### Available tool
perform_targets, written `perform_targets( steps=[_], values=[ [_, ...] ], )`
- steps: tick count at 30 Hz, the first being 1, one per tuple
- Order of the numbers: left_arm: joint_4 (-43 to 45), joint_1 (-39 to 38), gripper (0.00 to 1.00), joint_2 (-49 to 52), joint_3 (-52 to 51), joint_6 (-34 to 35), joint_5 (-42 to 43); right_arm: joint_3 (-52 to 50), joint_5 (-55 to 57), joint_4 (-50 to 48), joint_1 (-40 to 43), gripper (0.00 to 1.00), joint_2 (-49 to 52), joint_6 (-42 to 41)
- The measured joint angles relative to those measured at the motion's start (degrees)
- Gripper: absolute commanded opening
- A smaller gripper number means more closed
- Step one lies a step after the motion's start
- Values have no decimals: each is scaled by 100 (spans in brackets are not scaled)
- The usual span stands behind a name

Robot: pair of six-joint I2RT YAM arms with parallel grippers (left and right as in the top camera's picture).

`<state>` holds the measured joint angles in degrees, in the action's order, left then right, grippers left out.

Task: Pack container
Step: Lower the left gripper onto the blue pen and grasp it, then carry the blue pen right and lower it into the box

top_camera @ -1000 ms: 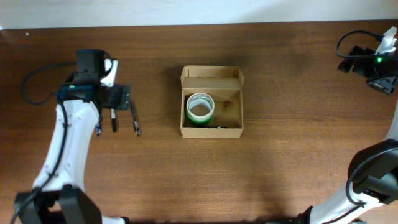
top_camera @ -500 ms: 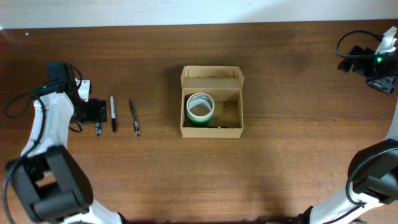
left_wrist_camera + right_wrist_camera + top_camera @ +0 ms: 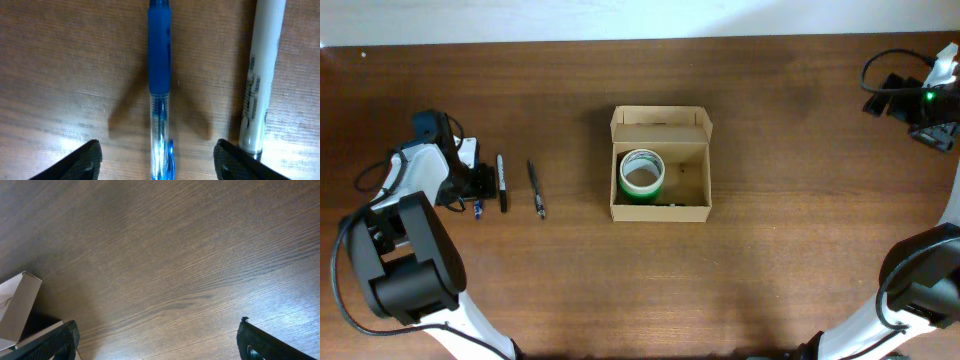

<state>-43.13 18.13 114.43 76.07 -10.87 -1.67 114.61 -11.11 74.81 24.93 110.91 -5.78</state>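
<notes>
- Near the left edge of the desk (image 3: 770, 290), the left claw (image 3: 159, 160) hung low with its jaws spread wide. One tip sat on either side of a blue pen (image 3: 160, 65), and nothing was gripped.
- Just right of that pen lay a white marker (image 3: 262, 75), and right of it a black pen (image 3: 536, 190), all three roughly parallel.
- The container (image 3: 660, 211) sat mid-desk, nearer the back edge, with its flap lid open. A green tape roll (image 3: 642, 175) filled its left half, and its right half looked mostly free.
- The right claw (image 3: 160, 342) hovered by the back right corner, jaws wide and empty.
- We judged the step in hand to be the pickup of the blue pen. Next, the left claw would need to close on the barrel, lift it, and carry it right to the container's free side.
</notes>
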Motion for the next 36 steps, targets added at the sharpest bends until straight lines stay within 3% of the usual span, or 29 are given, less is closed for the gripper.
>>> perform_targets(
  steps=[3, 7, 11, 13, 20, 25, 31, 36],
  values=[
    [149, 0, 44, 79, 2, 52, 103, 2, 0, -2, 0, 99, 0, -9],
    [205, 0, 40, 162, 46, 85, 219, 0, 0, -2, 0, 99, 0, -7],
    [205, 2, 19, 184, 72, 79, 240, 0, -2, 0, 0, 99, 0, -2],
    [177, 2, 2, 195, 98, 83, 271, 0, -2, 0, 0, 99, 0, -4],
    [-643, 0, 2, 337, 501, 107, 474, 0, -2, 0, 0, 99, 0, -4],
    [-1646, 0, 2, 387, 1414, 4, 662, 0, -2, 0, 0, 99, 0, 0],
    [-2957, -155, 1, 282, 3195, -846, 1440, 0, -2, 0, 0, 99, 0, -4],
    [-3316, -896, 1, -295, 4704, -1829, 1762, 0, -20, -2, 0, 99, 0, -7]
  ],
)
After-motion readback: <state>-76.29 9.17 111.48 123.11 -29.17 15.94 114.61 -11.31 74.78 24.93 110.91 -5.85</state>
